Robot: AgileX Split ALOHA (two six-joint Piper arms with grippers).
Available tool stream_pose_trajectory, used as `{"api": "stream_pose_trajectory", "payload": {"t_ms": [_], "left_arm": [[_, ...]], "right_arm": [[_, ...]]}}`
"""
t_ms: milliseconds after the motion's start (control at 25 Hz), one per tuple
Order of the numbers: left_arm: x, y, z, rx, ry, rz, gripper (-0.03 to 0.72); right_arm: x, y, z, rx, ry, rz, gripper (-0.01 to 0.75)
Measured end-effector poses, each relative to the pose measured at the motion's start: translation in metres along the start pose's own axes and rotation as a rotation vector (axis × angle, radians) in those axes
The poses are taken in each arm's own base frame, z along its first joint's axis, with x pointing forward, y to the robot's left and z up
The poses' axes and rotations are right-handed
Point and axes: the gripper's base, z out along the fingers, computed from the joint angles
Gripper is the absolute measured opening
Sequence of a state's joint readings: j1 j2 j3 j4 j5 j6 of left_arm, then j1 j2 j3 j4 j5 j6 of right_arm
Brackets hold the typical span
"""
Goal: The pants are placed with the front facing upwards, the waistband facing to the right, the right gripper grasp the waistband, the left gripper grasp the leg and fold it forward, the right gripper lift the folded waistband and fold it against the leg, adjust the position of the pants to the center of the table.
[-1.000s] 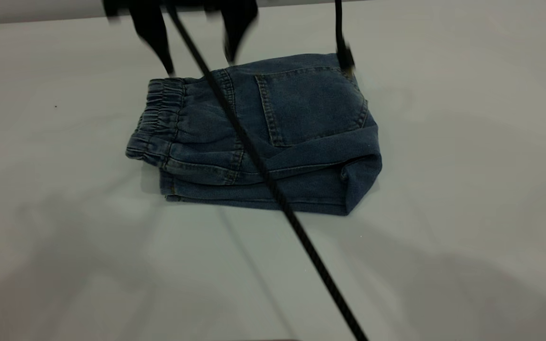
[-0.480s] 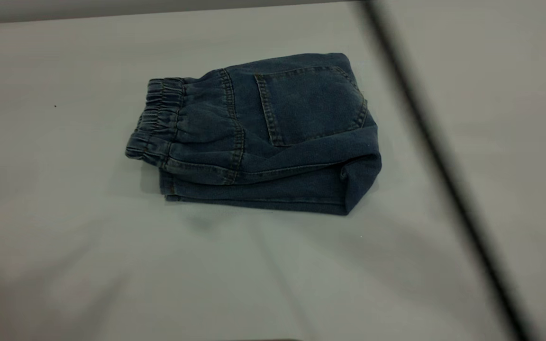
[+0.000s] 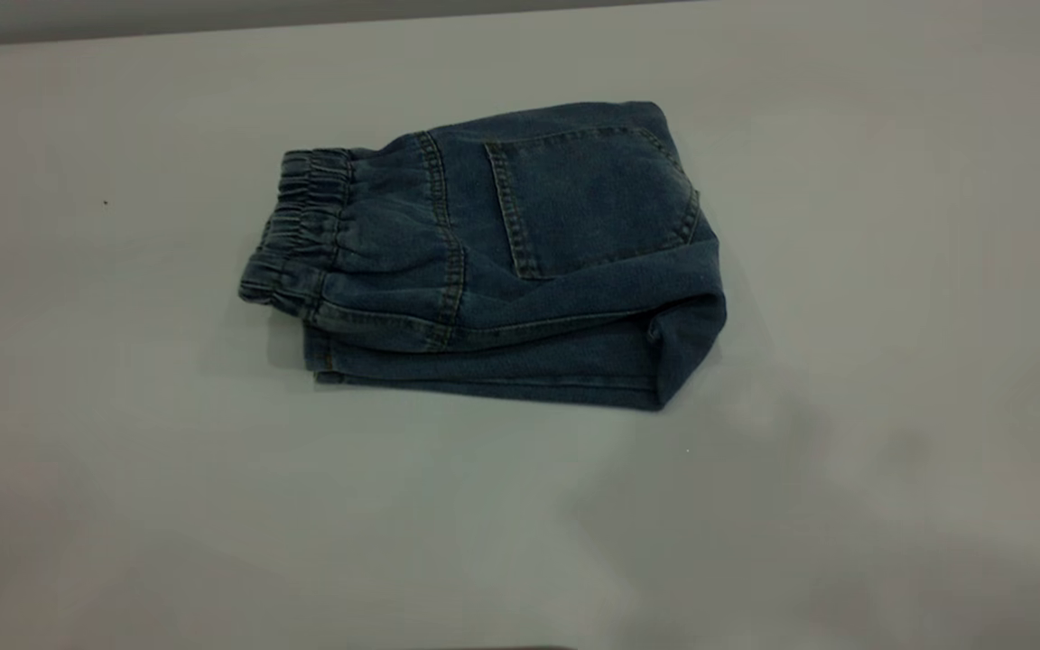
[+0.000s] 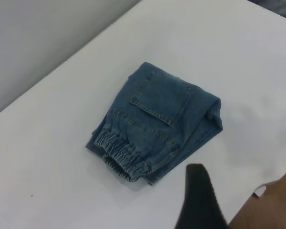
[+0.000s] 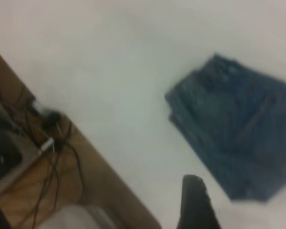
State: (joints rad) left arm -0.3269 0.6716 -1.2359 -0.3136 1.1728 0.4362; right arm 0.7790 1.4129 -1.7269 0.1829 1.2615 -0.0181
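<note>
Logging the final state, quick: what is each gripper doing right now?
Left gripper: cannot tell, holds nothing, clear of the pants.
Right gripper: cannot tell, holds nothing.

Beyond the tabletop's edge I see a brown wooden surface (image 5: 62, 186) strewn with tangled black cables (image 5: 50, 143), one ending in a small white plug (image 5: 46, 144).

No text, label, brand, number or sign can be read anywhere: not on the pants (image 3: 493, 262), nor on the table (image 3: 890, 271).
</note>
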Motion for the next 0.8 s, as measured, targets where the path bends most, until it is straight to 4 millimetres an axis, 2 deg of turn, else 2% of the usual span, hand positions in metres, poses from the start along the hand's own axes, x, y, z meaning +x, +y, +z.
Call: {"api": "stream_pose_trajectory", "payload": {"t_ms": [160,360,640,800], "left_arm": [[0.015,0.001,0.003,-0.046,0.043,-0.08,0.44],[0.059,0.003,0.025,-0.102,0.191,-0.167,0.44],[0.129,-0.006,0.062,-0.071,0.415,-0.232,0.44],[0.158,-0.013,0.07,-0.057,0.475,-0.246,0.44]], "right_arm": [[0.049,-0.001,-0.014,0.016,0.058,0.005,0.38],[0.12,-0.006,-0.018,0.051,0.144,0.007,0.379],[0.212,-0.013,-0.002,0.064,0.247,0.024,0.397],[0.253,-0.017,0.01,0.068,0.283,0.034,0.443]]}}
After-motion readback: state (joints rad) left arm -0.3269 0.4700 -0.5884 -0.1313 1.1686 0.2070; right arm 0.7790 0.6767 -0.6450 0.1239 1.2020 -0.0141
